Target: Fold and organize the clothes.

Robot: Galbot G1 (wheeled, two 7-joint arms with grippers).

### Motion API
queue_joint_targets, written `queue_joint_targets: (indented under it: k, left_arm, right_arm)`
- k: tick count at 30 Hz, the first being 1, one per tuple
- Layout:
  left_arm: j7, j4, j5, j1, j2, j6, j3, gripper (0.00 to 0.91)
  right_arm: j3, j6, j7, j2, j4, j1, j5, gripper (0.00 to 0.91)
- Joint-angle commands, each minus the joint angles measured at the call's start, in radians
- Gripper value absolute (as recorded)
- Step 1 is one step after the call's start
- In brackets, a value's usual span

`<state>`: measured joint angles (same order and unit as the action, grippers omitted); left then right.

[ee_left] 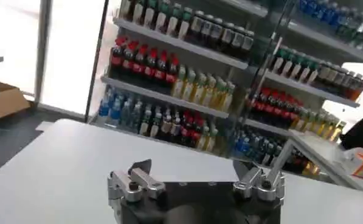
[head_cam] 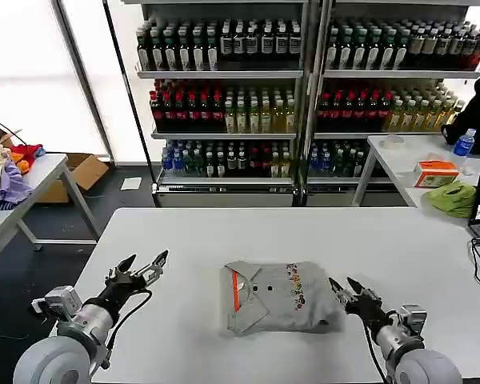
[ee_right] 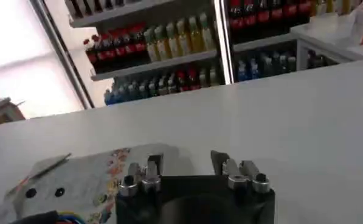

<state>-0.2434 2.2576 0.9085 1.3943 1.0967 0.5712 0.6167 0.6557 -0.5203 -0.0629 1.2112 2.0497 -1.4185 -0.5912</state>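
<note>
Left gripper (head_cam: 147, 263) nearest, raised at table's left front edge, fingers spread wide, nothing held, hovering over bare tabletop well apart from shirt. Right gripper (head_cam: 346, 286) at right front, fingers parted, empty, tips just beside shirt's right edge; contact not clear. From right wrist view, right gripper (ee_right: 186, 162) gaped open over tabletop with shirt (ee_right: 78, 189) close alongside.

Shirt (head_cam: 278, 296) lay at table centre, folded into rough rectangle, light grey soft cotton, slightly rumpled edges, orange-red collar stripe on its left side, small multicoloured print row near the middle, two dark dots by collar.

Table (head_cam: 224, 232) white, smooth, matte, rectangular. Behind it, metal shelves (head_cam: 304, 74) packed with bottles: dark, red, yellow-green, blue caps. Side table (head_cam: 400, 160) on the right with lime-green cloth (head_cam: 454, 197), orange box and blue-capped bottle. Left side table with heaped coloured fabrics (head_cam: 12, 172), cardboard box (head_cam: 80, 172) on dark floor, bright windows behind.
</note>
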Motion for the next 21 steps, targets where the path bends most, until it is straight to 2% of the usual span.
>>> queue_joint_targets:
  k: [1, 4, 5, 7, 8, 11, 16, 17, 18, 21]
  left_arm:
    - [0.002, 0.01, -0.008, 0.004, 0.002, 0.0, -0.003, 0.907]
    - [0.002, 0.013, -0.016, 0.013, 0.007, 0.0, 0.003, 0.907]
    - [0.002, 0.015, -0.017, 0.016, 0.007, 0.0, 0.005, 0.907]
    - [0.003, 0.02, -0.02, 0.031, 0.008, 0.0, 0.015, 0.907]
    - [0.003, 0.022, -0.02, 0.037, 0.01, 0.0, 0.02, 0.907]
    - [0.004, 0.024, -0.02, 0.049, 0.016, 0.0, 0.033, 0.907]
    - [0.004, 0.024, -0.025, 0.06, 0.031, -0.001, 0.038, 0.907]
    - [0.005, 0.023, -0.026, 0.06, 0.032, -0.001, 0.036, 0.907]
    - [0.005, 0.021, -0.032, 0.059, 0.035, -0.001, 0.031, 0.907]
    - [0.004, 0.022, -0.038, 0.052, 0.044, -0.002, 0.015, 0.907]
  right_arm:
    - [-0.241, 0.037, 0.151, 0.077, 0.065, 0.122, 0.156, 0.907]
    - [-0.411, 0.018, 0.228, 0.112, 0.031, 0.196, 0.319, 0.907]
    - [-0.424, 0.013, 0.233, 0.119, 0.027, 0.199, 0.324, 0.907]
    - [-0.493, -0.058, 0.314, 0.151, -0.01, 0.234, 0.342, 0.907]
    - [-0.503, -0.057, 0.33, 0.158, -0.026, 0.239, 0.341, 0.907]
    - [-0.505, -0.052, 0.333, 0.188, -0.106, 0.25, 0.356, 0.907]
    - [-0.473, -0.059, 0.39, 0.168, -0.157, 0.215, 0.389, 0.907]
    - [-0.473, -0.059, 0.384, 0.165, -0.158, 0.214, 0.391, 0.907]
    - [-0.47, -0.058, 0.35, 0.156, -0.158, 0.2, 0.394, 0.907]
    - [-0.472, -0.058, 0.34, 0.142, -0.151, 0.179, 0.404, 0.907]
